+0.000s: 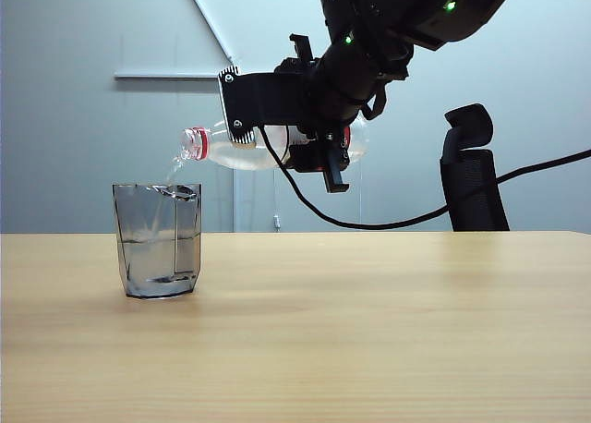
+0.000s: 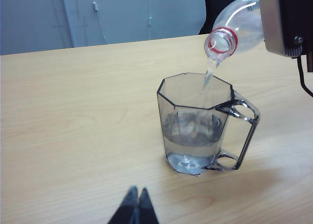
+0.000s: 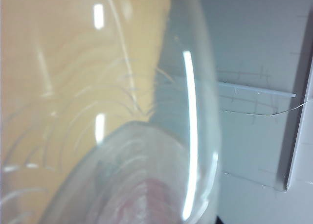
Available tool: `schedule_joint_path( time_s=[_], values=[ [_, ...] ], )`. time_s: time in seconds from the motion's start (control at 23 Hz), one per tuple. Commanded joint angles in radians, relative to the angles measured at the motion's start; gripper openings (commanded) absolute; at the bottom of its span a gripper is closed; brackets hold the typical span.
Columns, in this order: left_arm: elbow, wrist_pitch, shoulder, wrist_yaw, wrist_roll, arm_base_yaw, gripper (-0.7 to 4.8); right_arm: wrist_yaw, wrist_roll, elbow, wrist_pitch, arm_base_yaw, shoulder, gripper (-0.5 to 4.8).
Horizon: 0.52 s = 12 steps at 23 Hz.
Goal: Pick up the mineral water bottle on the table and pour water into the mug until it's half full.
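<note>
The mineral water bottle (image 1: 263, 148) is a clear, thin-walled plastic cylinder with a red neck ring; it lies nearly level in the air, its open mouth tipped slightly down at about the 1 o'clock edge of the mug (image 1: 158, 240). Its label is hidden behind the gripper, only a sliver of red showing, so no writing can be read. The right wrist view is filled by the bottle's curved, ribbed wall (image 3: 127, 150), blurred and streaked with light, with a reddish patch low in it.

A thin stream of water (image 2: 210, 75) falls from the mouth into the mug, where clear liquid stands a little under halfway up. The mug is smoky-grey and see-through, with flat facets, an eight-sided rim, a thick clear base and an angular open handle (image 2: 242, 136).

It stands on the table (image 1: 369, 331), pale tan wood grain with a smooth matt face, towards 9 o'clock in the exterior view.

The right gripper (image 1: 314, 137), black, is clamped round the bottle's middle, up at 12 o'clock above the table. The left gripper (image 2: 134, 207) has its dark fingertips pressed together, low over the table near the mug
</note>
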Motion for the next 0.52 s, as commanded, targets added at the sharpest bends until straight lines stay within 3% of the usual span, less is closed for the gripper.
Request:
schedule_joint_path(
  time_s=[0.04,0.52],
  values=[
    [0.003,0.013,0.002,0.002,-0.003,-0.001,-0.02,0.002,0.004,0.011,0.029,0.001,-0.009,2.69],
    [0.003,0.013,0.002,0.002,-0.003,-0.001,-0.02,-0.003,0.1,0.01,0.014,0.003,-0.009,2.69]
  ],
)
